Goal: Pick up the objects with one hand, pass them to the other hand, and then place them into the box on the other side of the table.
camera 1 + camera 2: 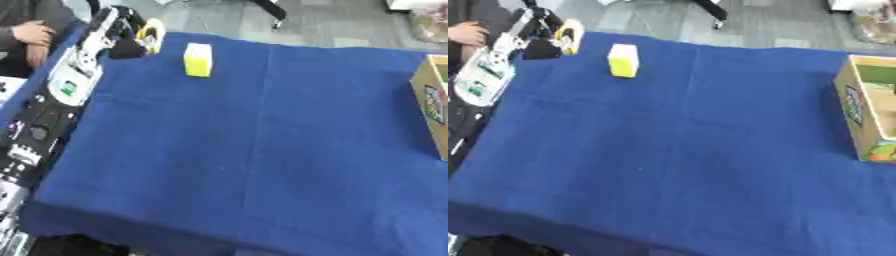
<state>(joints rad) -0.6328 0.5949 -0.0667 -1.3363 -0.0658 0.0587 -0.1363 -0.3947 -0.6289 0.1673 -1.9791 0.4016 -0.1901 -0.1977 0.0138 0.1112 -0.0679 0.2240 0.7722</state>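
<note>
Blue cloth (675,150) w/ yellow block (623,60), box (857,112) rt.

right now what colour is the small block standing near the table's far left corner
Yellow; the small rectangular block stands upright on the blue cloth. Left eye view shows it best.

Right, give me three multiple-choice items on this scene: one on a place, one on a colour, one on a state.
1. Where does the box stand?
A. the table's right edge
B. the table's left edge
C. the table's middle

2. What colour is the block on the cloth?
A. red
B. yellow
C. black

3. How is the block now?
A. held in a hand
B. inside the box
C. resting alone on the cloth

Key: 1 A, the box shows at the right side of both views. 2 B, its faces are yellow. 3 C, nothing touches it, and the robot hand in view is away from it.
</note>
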